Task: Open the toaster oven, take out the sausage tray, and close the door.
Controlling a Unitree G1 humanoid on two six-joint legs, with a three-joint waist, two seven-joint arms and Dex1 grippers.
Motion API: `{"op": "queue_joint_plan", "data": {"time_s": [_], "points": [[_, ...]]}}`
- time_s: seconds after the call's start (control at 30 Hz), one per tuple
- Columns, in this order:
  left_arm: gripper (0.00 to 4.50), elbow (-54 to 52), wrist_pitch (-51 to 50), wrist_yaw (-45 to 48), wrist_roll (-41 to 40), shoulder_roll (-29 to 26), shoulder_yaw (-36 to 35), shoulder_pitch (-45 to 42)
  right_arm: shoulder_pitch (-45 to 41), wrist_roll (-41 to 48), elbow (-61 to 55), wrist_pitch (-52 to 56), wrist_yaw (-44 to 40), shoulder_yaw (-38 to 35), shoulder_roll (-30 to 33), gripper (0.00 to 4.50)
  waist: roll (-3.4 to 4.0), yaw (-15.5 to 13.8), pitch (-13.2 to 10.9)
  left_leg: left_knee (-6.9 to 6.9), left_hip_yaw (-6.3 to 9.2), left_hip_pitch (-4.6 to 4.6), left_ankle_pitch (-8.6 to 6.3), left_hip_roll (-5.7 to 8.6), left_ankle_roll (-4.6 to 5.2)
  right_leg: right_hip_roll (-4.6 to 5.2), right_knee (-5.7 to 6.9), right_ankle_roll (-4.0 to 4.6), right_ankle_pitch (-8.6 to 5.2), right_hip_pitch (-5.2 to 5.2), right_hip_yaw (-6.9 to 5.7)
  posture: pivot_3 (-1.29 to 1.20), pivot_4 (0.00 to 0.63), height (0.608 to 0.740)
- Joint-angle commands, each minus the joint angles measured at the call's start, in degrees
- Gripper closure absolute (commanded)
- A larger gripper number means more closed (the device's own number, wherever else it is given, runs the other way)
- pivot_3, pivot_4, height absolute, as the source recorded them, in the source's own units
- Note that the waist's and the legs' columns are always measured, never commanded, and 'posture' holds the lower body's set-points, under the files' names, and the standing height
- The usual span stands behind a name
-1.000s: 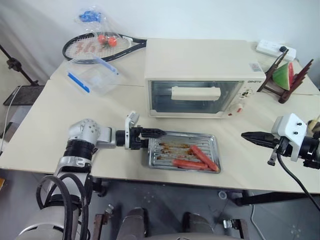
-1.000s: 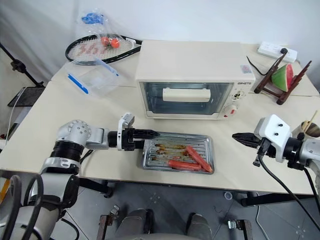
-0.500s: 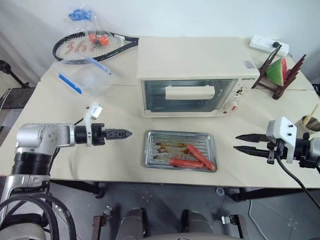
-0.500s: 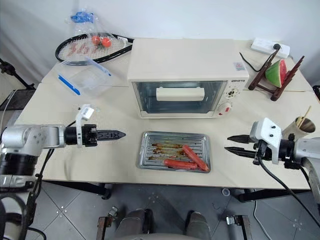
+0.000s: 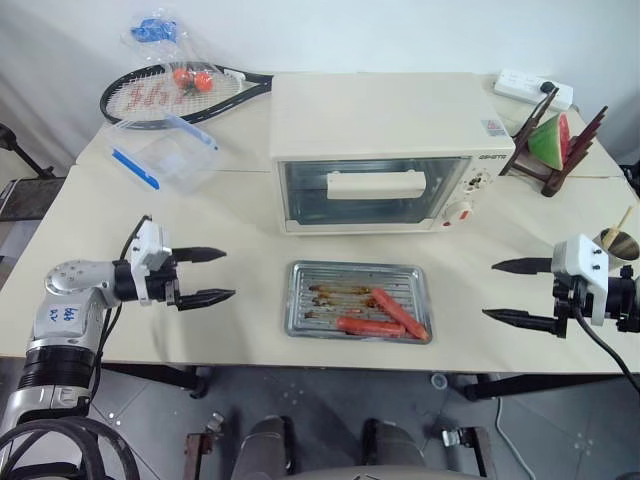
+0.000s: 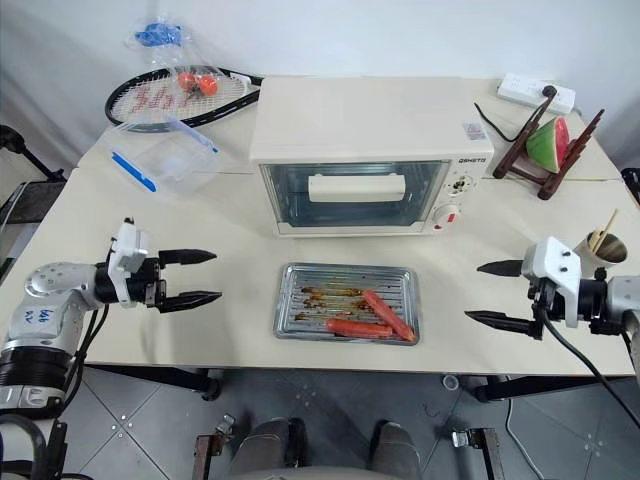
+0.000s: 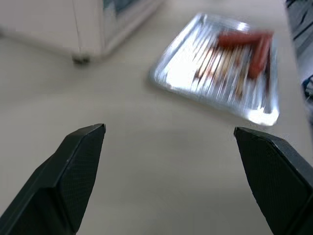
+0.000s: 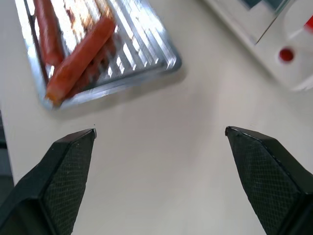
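The sausage tray (image 5: 360,299) is set on the table (image 5: 250,230) before the closed door (image 5: 375,190); left gripper (image 5: 213,275) and right gripper (image 5: 507,291) jaws are held wide, empty.

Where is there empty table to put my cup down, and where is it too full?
Bare table lies between the left gripper and the sausage tray, and between that tray and the right gripper. It is crowded behind, around the clear box, the racket and the toaster oven.

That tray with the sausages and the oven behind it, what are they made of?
The tray looks like thin bright metal, perhaps aluminium: silvery, ribbed, glinting, with brown grease marks. The oven seems cream-painted metal, matte, though plastic is possible; its door has a see-through window, likely glass.
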State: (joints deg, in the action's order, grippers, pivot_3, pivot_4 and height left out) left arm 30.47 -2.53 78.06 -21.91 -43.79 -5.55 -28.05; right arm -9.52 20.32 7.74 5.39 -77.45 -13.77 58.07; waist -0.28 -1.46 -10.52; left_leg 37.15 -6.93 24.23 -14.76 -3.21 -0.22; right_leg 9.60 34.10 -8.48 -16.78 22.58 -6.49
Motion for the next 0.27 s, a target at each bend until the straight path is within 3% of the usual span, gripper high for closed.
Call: {"op": "queue_joint_plan", "data": {"time_s": [0.03,0.27], "points": [[0.00,4.27,3.11,1.92,0.79,-0.36,-0.87,-4.23,0.69,-2.05,1.95,-5.82,0.28,-0.89,0.45,0.04,-0.01,-0.07,0.00,0.04,0.00,0.01,0.00,0.00,0.00,0.00,0.02,0.00,0.00,0.00,0.00,0.00,0.150,0.740],[0.00,9.95,5.65,0.48,3.20,0.20,-0.78,-8.59,0.67,-5.94,3.22,-4.07,8.11,0.62,-1.40,0.04,-0.02,0.21,0.02,0.06,-0.09,-0.05,-0.03,-0.05,0.00,0.00,0.14,0.00,0.00,0.04,-0.04,0.00,0.150,0.740]]}}
